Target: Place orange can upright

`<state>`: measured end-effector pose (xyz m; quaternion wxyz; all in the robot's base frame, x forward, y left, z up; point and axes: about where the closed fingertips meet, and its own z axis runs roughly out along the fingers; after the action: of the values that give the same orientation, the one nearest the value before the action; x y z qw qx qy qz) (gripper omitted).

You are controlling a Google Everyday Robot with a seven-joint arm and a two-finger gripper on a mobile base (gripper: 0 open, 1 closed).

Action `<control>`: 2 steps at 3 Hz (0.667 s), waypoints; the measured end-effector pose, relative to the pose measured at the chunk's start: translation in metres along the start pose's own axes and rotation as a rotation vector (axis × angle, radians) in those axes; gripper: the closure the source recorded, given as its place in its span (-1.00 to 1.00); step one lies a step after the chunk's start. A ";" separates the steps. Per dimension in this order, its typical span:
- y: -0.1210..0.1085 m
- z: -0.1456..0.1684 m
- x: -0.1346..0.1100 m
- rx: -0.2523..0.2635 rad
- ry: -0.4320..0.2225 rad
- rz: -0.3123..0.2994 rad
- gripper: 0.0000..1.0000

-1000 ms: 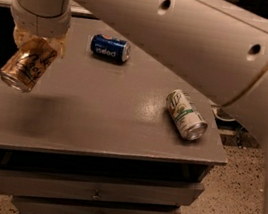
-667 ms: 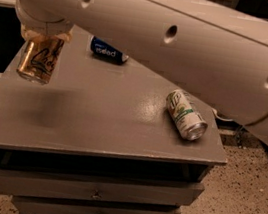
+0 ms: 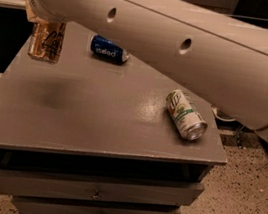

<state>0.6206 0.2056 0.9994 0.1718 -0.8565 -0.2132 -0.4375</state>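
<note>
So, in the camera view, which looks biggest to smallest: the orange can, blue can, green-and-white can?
1. green-and-white can and orange can, held by the gripper at upper left: alike, not ranked.
2. blue can: smallest, also farthest.

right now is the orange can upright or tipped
Tipped: the orange can hangs tilted in the tool, above the left rear of the table.

One camera looks down and forward from above the front edge of the grey drawer cabinet [image 3: 116, 121]. It is near enough that the cabinet top fills most of the frame, and speckled floor [image 3: 241, 212] shows only at the lower corners. The arm [image 3: 193, 52] crosses close under the lens along the top. The gripper [image 3: 47, 32] sits at the upper left, seemingly tucked under the arm's end, clasping the orange can [image 3: 46, 48].
</note>
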 end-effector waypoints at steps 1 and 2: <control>-0.011 0.000 0.000 0.052 -0.002 0.002 1.00; -0.015 0.007 -0.002 0.151 -0.008 -0.039 1.00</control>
<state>0.6161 0.2215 0.9954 0.2265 -0.8384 -0.2631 -0.4203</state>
